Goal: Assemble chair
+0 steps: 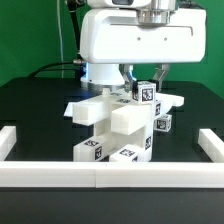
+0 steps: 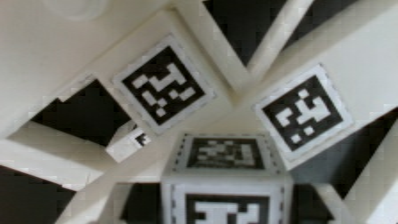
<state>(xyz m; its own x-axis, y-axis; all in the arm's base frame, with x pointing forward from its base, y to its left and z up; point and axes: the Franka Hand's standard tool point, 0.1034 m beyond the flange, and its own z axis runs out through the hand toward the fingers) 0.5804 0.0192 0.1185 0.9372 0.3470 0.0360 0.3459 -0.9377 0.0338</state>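
— Chair [image 1: 118,125], where's it sit rel. to the pincer [image 1: 145,82]?

— Mid-counter [image 1: 35,115], inside the white rail [image 1: 100,172] that runs along the front. It's a stack of chunky white blocks w/ black-and-white tags, only partly built as far as I can judge. The pincer hangs over its rear part, toward the exterior view's right of the stack.

— What's directly under it?

— A small tagged cube [image 1: 147,94], poking up between the two dark fingers [image 1: 129,77]. One finger on each side of it in the exterior view.

— Gripping it or not?

— Gripping it, most likely. The fingers flank the cube closely, closed on its sides. Wrist view shows close-up tags [image 2: 164,82], white beams and a tagged block end [image 2: 224,185] dead ahead. A dark fingertip on each side of it.

— So what does the next move turn on?

— The vertical line, I'd say. The cube's between the pincer's fingers on approx. the same axis, so any press or lift should run straight along that axis. A sideways nudge could tip the stack. Only one arm [image 1: 125,40] here, so no choice re which is nearer.
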